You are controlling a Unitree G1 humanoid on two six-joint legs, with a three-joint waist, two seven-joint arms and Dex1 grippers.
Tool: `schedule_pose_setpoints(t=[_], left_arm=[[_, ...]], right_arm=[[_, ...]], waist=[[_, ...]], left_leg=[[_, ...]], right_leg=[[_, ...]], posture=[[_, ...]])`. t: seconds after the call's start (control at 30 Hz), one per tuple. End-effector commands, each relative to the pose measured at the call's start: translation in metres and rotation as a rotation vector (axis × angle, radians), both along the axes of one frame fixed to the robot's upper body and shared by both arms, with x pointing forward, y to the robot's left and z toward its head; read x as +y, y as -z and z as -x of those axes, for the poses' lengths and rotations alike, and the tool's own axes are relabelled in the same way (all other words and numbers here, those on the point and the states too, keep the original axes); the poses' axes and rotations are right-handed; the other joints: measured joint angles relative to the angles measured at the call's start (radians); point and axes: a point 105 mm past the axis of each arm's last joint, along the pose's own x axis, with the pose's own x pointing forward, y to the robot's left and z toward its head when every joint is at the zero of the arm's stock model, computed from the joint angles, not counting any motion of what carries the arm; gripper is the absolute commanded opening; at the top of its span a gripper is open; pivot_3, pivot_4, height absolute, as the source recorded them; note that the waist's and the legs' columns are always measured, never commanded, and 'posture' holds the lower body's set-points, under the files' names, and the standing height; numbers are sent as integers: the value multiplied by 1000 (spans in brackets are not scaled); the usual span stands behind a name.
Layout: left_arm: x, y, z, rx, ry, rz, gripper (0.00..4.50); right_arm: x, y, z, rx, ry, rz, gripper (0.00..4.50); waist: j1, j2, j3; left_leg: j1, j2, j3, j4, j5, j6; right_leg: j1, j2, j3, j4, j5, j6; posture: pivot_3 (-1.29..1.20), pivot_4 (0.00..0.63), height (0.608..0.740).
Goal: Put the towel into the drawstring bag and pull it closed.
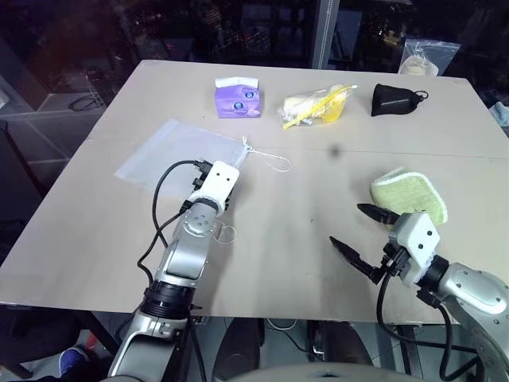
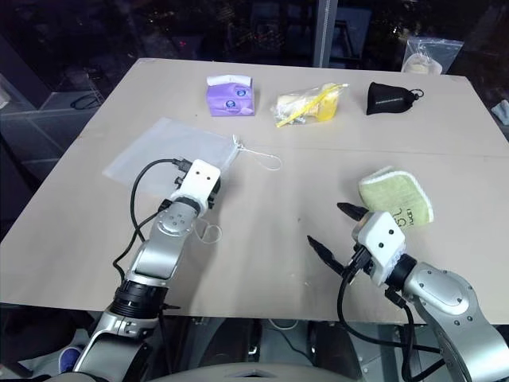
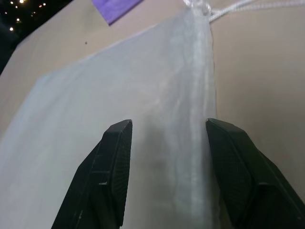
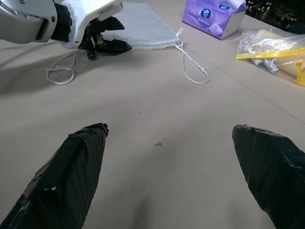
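From my seat I see the beige table carrying a row of clutter along its far side. Taking the purple tissue pack as my landmark, a yellow plastic-wrapped packet lies just to its right, and a small black drawstring pouch sits further right again. Beyond that pouch, at the table's far right corner, I see a clear plastic bag with something pale inside.
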Motion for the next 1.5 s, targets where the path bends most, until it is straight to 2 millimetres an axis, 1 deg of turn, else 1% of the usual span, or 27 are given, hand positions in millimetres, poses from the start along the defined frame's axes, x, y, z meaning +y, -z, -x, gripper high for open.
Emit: schedule_pose_setpoints(t=[0.03, 0.17, 0.2, 0.27, 0.3, 0.4, 0.47, 0.53, 0.6, 0.63, 0.73, 0.77, 0.87, 0.97, 1.0, 1.03, 1.07, 1.1, 1.13, 1.17, 1.23, 1.27, 1.3, 1.37, 1.43, 1.5], left_arm=[[3, -1, -3, -14, -25, -31, 2496], [3, 1, -8, -6, -33, -48, 2496], [4, 0, -10, -10, -32, -52, 2266], [7, -1, -13, -13, -34, -57, 1671], [9, -2, -14, -14, -36, -58, 1204], [16, 3, -19, 18, -38, -35, 76], [18, 6, -22, 48, -24, 42, 76], [16, 8, -24, 102, 20, 242, 76], [6, 4, -22, 142, 121, 421, 76], [2, -1, -17, 183, 199, 544, 76], [-7, -18, -3, 262, 375, 779, 76], [-9, -23, 2, 286, 423, 821, 76], [-4, -45, 16, 315, 529, 876, 76], [-9, -53, 30, 362, 611, 887, 76], [-12, -53, 37, 386, 638, 861, 76], [-12, -50, 41, 399, 647, 797, 76], [-7, -43, 37, 369, 605, 672, 76], [2, -35, 30, 309, 540, 483, 76], [5, -32, 25, 240, 522, 306, 76], [4, -32, 23, 190, 513, 249, 297], [1, -32, 21, 107, 498, 174, 954], [-1, -31, 22, 83, 500, 138, 1445], [-3, -30, 22, 58, 490, 108, 1840], [-6, -27, 17, 6, 414, 44, 2891], [-12, -24, 13, -28, 374, 0, 3748], [-18, -20, 11, -44, 359, -22, 3748]], right_arm=[[2, -12, 5, -57, -12, 0, 4500], [3, -12, 4, -55, -7, -2, 4500], [2, -12, 4, -56, -6, -2, 4500], [2, -12, 3, -57, -3, -3, 4500], [1, -12, 3, -58, 0, -3, 4500], [0, -11, 1, -59, 12, -7, 4500], [0, -11, 1, -59, 16, -8, 4500], [0, -10, 0, -61, 24, -12, 4500], [-1, -10, -1, -64, 33, -13, 4500], [-3, -10, -1, -64, 41, -17, 4500], [-5, -10, -3, -67, 54, -21, 4500], [-6, -10, -3, -69, 59, -22, 4500], [-9, -11, -4, -75, 77, -28, 4500], [-9, -10, -4, -76, 83, -29, 4500], [-9, -10, -3, -76, 83, -28, 4500], [-8, -9, -3, -75, 78, -30, 4500], [-6, -9, -1, -74, 63, -29, 4500], [-4, -8, -1, -75, 52, -27, 4500], [-3, -8, 0, -76, 43, -25, 4500], [-2, -7, 0, -77, 34, -24, 4500], [-1, -7, -1, -81, 29, -24, 4500], [0, -7, -1, -82, 29, -25, 4500], [0, -7, -1, -85, 31, -26, 4500], [2, -7, -2, -91, 33, -28, 4500], [3, -7, -3, -97, 36, -26, 4500], [3, -8, -4, -101, 39, -25, 4500]], waist=[[0, 0, 0], [0, 0, -1], [0, 0, -1], [-1, 0, -1], [-1, 0, -1], [0, 1, -2], [2, 1, -2], [0, 1, -2], [-1, 1, -2], [-1, 1, -2], [0, 1, -2], [-1, 0, -2], [-3, 0, -1], [-4, 0, -1], [-4, 0, -1], [-4, 0, -1], [-4, 0, -1], [-3, 0, -1], [-2, 0, -1], [-1, 1, -1], [0, 0, -1], [2, 0, -1], [2, 0, -1], [2, 0, -1], [2, 0, -1], [1, 0, -1]], left_leg=[[0, 0, 0, 0, 0, 0], [1, 0, 0, 0, 0, 0], [1, 0, 0, 0, 0, 0], [1, 0, 0, 0, 0, 0], [1, 0, 0, 0, 0, 0], [1, 0, 0, 0, 0, 0], [1, 0, 0, 0, 0, 0], [1, 0, 0, 1, 0, 0], [1, 0, 0, 1, 0, 0], [1, 0, 0, 1, 0, 0], [0, 0, 0, 1, 0, 0], [0, 0, 0, 1, 0, 0], [-1, 0, 0, 1, 0, 0], [-1, 0, -1, 0, 0, 0], [0, 0, -1, 0, 0, 0], [0, 0, -1, 0, 0, 0], [0, 0, 0, 0, 0, 0], [0, 0, 0, 0, 0, 0], [1, 0, 0, 0, 0, 0], [1, 0, 0, 0, 0, 0], [1, 1, 0, 0, 0, 0], [1, 1, 1, 0, 0, 0], [0, 1, 1, 0, 0, 0], [0, 0, 1, 0, 0, 0], [-1, 0, 1, 0, 0, 0], [-1, 0, 1, 0, 0, 0]], right_leg=[[0, 0, 0, 0, 0, 0], [0, 0, 0, 0, 0, 0], [0, 0, 0, 0, 0, 0], [0, 0, 0, 0, 0, 0], [0, 0, 0, 1, 0, 0], [0, 0, 0, 1, 0, 0], [1, 0, 0, 1, 0, 0], [1, 0, 0, 1, 0, 0], [1, 0, 0, 1, 0, 0], [1, 0, 0, 1, 0, 0], [1, 0, -1, 1, 0, -1], [1, 0, -1, 0, 0, -1], [0, 0, -1, 0, 0, 0], [0, 0, -1, 0, 0, 0], [0, 0, -1, 0, 0, 0], [0, 0, -1, 0, 0, 0], [0, 0, -1, 0, 0, 0], [0, 0, 0, 0, 0, 0], [0, 0, 0, 0, 0, 0], [0, 0, 0, 0, 0, 0], [0, 0, 0, 0, 0, -1], [0, -1, 0, 0, 0, -1], [0, -1, 0, 0, 0, -1], [0, -2, 0, -1, 1, -2], [0, -2, 0, -1, 1, -2], [0, -2, 1, -1, 0, -1]], posture=[[0, 150, 740], [0, 150, 740], [0, 150, 740], [0, 150, 740], [0, 150, 740], [0, 150, 740], [0, 150, 740], [0, 150, 740], [0, 150, 740], [0, 150, 740], [0, 150, 740], [0, 150, 740], [0, 150, 740], [0, 150, 740], [0, 150, 740], [0, 150, 740], [0, 150, 740], [0, 150, 740], [0, 150, 740], [0, 150, 740], [0, 150, 740], [0, 150, 740], [0, 150, 740], [0, 150, 740], [0, 150, 740], [0, 150, 740]])
